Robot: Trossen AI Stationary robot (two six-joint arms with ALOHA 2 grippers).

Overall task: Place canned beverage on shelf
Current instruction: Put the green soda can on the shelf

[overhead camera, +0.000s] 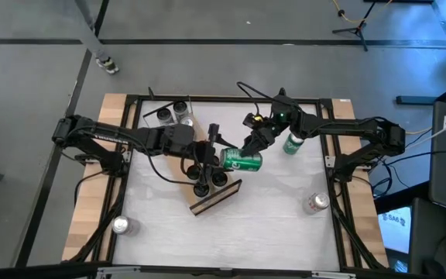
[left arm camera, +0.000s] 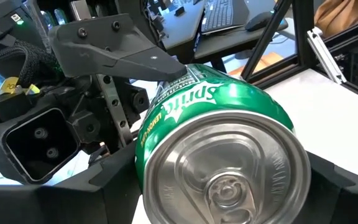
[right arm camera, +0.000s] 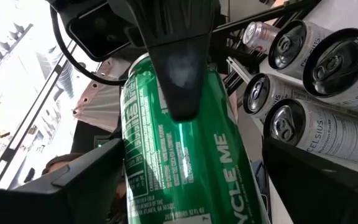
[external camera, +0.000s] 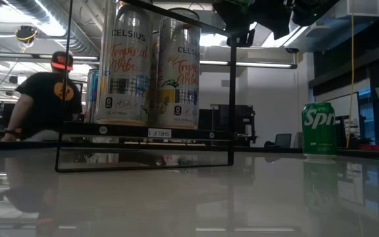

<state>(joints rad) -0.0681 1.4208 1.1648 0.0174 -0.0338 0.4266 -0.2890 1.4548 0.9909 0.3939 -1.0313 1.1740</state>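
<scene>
**Q:** Where is the Sprite can [overhead camera: 242,161] located relative to the jaws?

**A:** The can is held on its side above the table, just beside the shelf [overhead camera: 221,195] and not on it. It is clamped between the fingers of the left gripper [overhead camera: 224,159]. In the left wrist view its lid end is seen between the two fingers, with the body pointing away. The right gripper [overhead camera: 249,149] is positioned around the same can from the opposite side. Its jaws are spread, and in the right wrist view a gap is seen between one finger and the can wall.

**Q:** What quantities are counted?

**A:** Two Sprite cans are counted: the gripped one and a second Sprite can [overhead camera: 293,143] standing upright behind the right gripper. Four Celsius cans [right arm camera: 344,62] are seen grouped on the shelf. Three further cans [overhead camera: 173,114] are set at the rear left of the table. One silver can [overhead camera: 316,203] stands at the right side and another silver can [overhead camera: 121,225] at the front left.
</scene>
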